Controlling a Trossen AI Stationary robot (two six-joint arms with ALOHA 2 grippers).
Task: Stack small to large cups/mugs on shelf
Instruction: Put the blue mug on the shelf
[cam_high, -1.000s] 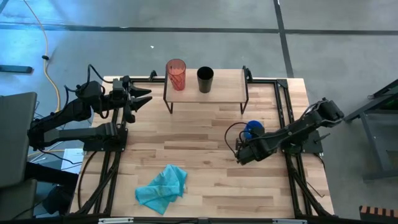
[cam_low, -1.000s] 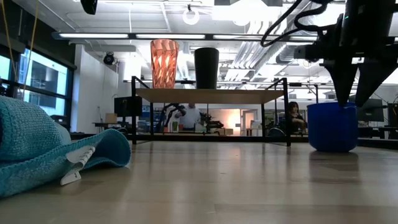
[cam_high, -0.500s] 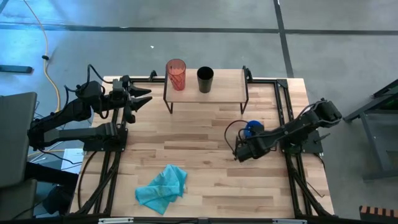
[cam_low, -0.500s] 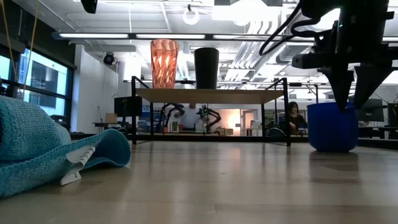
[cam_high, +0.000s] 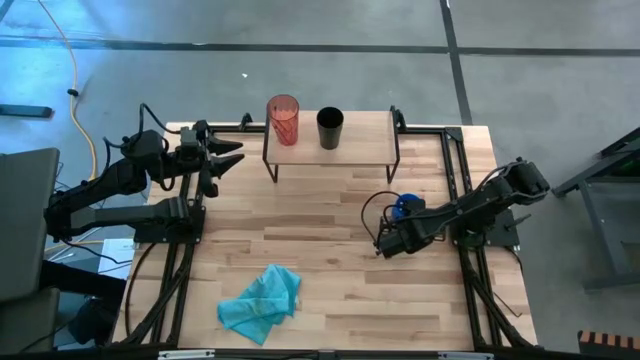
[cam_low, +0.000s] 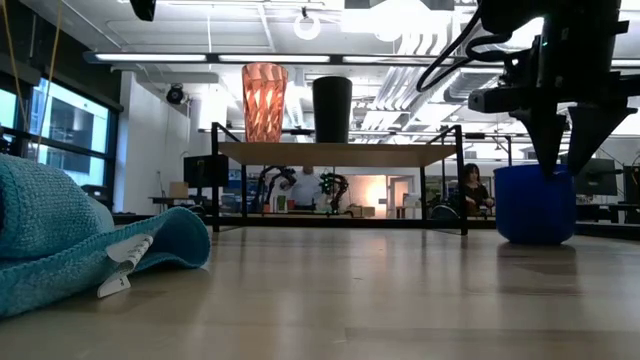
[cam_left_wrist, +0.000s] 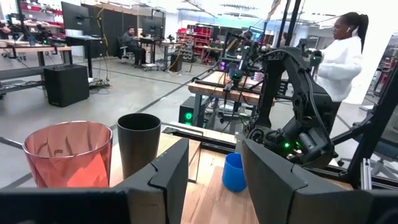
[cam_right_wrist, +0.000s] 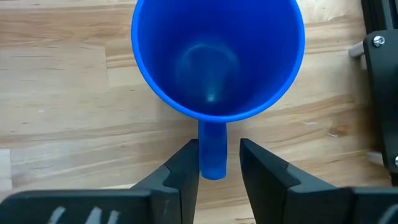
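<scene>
The blue mug (cam_right_wrist: 217, 59) stood upright on the wooden tabletop (cam_high: 330, 280), in front of the shelf (cam_high: 335, 150) and toward its right end, not on it; the right gripper (cam_right_wrist: 216, 163) hung directly over the mug, pointing down, its two fingers (cam_right_wrist: 183, 171) straddling the handle, one on each side; they looked to be touching the handle or just off it, and a firm clamp could not be told from the wrist view — the mug's base sat on the wood in the low view (cam_low: 535, 205). On the shelf's light board the red ribbed tumbler (cam_high: 283, 119) stood at the left end and the black cup (cam_high: 330, 128) just beside it toward the middle, both upright and apart from each other; the right half of the board was bare. The left gripper (cam_high: 228, 158) waited at the table's left rear corner, near the shelf's left legs, level with the two vessels and facing them, its fingers parted and empty; a crumpled teal cloth (cam_high: 262, 302) lay on the tabletop toward the front left, well apart from the mug; a person in a white top (cam_left_wrist: 339, 59) stood in the room beyond the table.
</scene>
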